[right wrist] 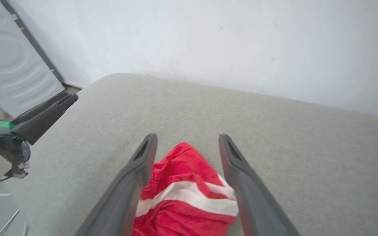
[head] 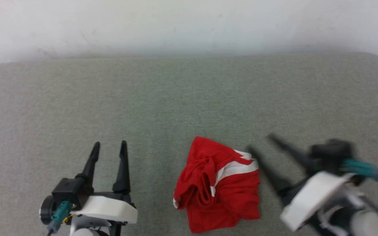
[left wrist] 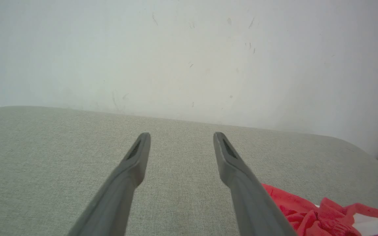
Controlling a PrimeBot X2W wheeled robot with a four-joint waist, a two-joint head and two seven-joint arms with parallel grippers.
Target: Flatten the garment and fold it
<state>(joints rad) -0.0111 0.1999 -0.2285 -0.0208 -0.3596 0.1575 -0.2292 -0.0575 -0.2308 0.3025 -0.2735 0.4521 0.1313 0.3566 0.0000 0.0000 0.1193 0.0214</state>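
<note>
**1. Left gripper** (head: 110, 143). It hangs over the near-left part of the grey cloth-covered surface (head: 189, 98). The fingers are spread and point toward the far edge, with nothing between them. It is well apart from the heap, probably parked clear so the other arm has room and ready to take a corner when spreading begins.

**2. Garment** (head: 218, 186). Red shorts with a broad white stripe lie close to the near edge, a little right of the middle. They are a crumpled heap, with folds bunched at the centre and the stripe turned up on the far-right side. Nothing is flattened yet, so the task looks to be at its opening step.

**3. Right gripper** (head: 259, 142). It sits over the near-right part of the surface and is blurred in the head view. The fingers stand apart and clamp nothing, with the tips just beside the heap's right edge. In the right wrist view the striped side lies below and between the fingers. The angle suits a pinch on that striped hem, the easiest edge to find.
</note>
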